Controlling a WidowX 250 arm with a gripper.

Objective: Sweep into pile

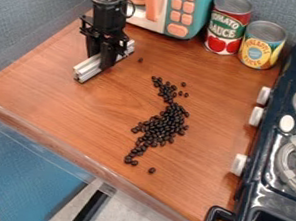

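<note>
At the upper left of the wooden counter, my black gripper points down, shut on a short silver metal bar. The bar lies at a slant, low over or on the wood; whether it touches cannot be told. Right of the bar, dark beans form a long, uneven band from the counter's upper middle down towards its front edge, thickest in the middle. A few stray beans lie apart, one near the bar's upper end and another at the band's lower end.
Behind stand a teal and orange toy microwave, a tomato sauce can and a yellow-labelled can. A dark toy stove with white knobs borders the right side. The counter's front edge runs along the lower left.
</note>
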